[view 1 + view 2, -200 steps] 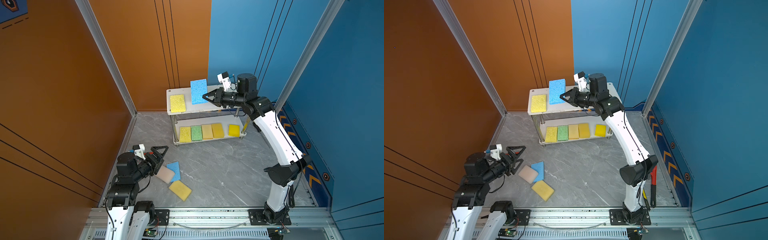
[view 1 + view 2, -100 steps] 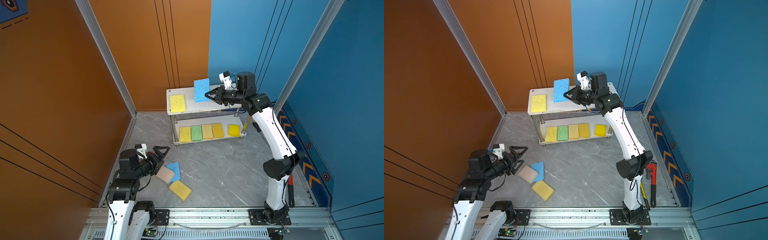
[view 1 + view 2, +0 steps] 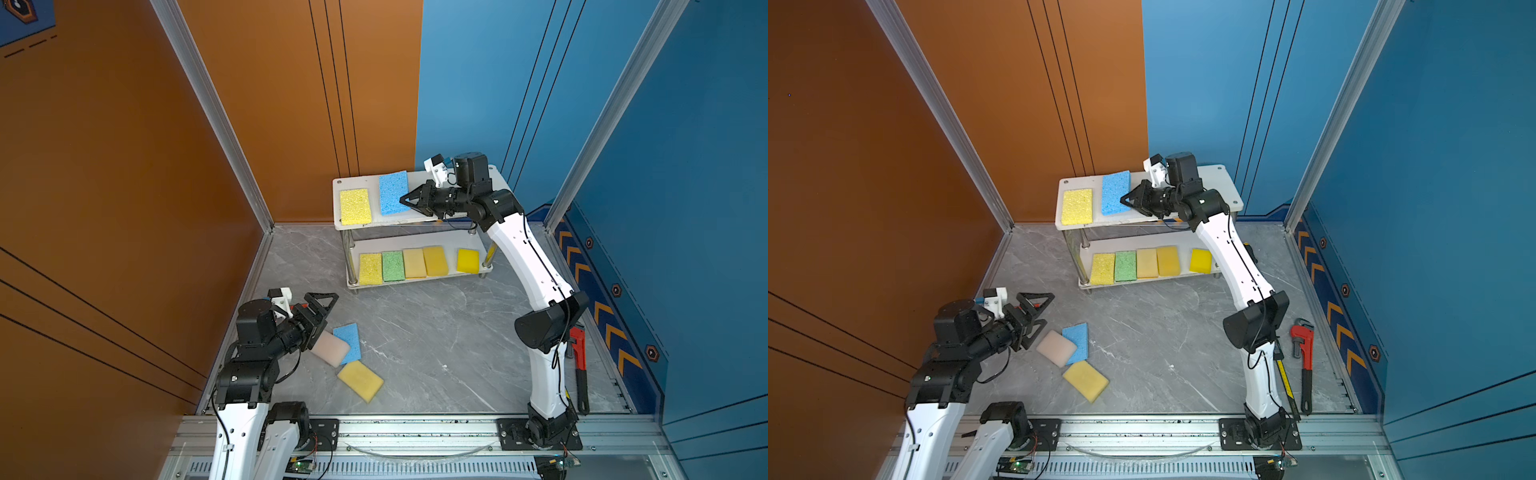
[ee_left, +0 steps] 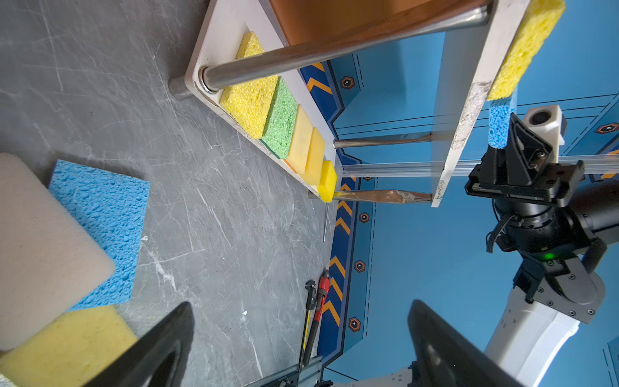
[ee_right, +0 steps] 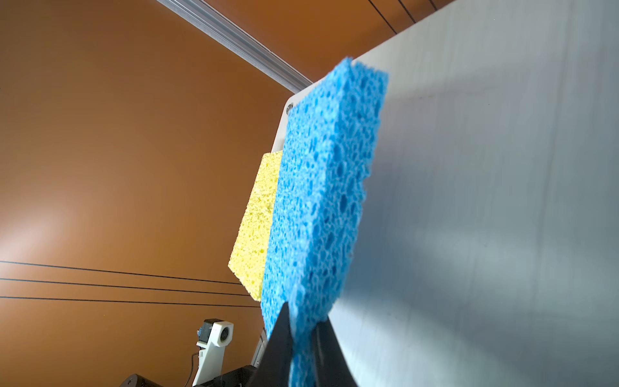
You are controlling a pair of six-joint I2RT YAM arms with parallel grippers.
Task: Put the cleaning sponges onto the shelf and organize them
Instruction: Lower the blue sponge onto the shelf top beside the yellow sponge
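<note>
**Right arm.** The right gripper (image 3: 404,201) is clamped on the blue cleaning sponge (image 3: 392,192). In the right wrist view the foam is pinched between the two black fingers (image 5: 279,338) at one edge. This sponge is over the top board of the shelf (image 3: 496,183), just beside a yellow sponge (image 3: 355,206) that lies flat on the same board. Its long axis runs from the board's front edge to its back edge, parallel to the yellow sponge. Its broad face is turned upward. The gripped long side faces the bare part of the board. Whether the underside rests fully on the board cannot be told.

**Left arm.** The left gripper (image 3: 329,310) stands with its jaws spread wide and grasps nothing. It is held well above the grey floor, just beside the whitish-pink sponge (image 3: 330,348).

**Lower board.** Five sponges lie in a row, long axes front to back:
- yellow (image 3: 370,269)
- green (image 3: 392,266)
- pale tan (image 3: 414,263)
- deep yellow (image 3: 435,261)
- bright yellow (image 3: 468,260) (set apart from the other four, which touch side to side)

**Floor.** Three sponges lie together, all skewed to the shelf. The whitish-pink one overlaps a second blue sponge (image 3: 349,337). A yellow floor sponge (image 3: 360,380) lies at their near corner. A red pipe wrench (image 3: 1302,357) lies along the right wall.
</note>
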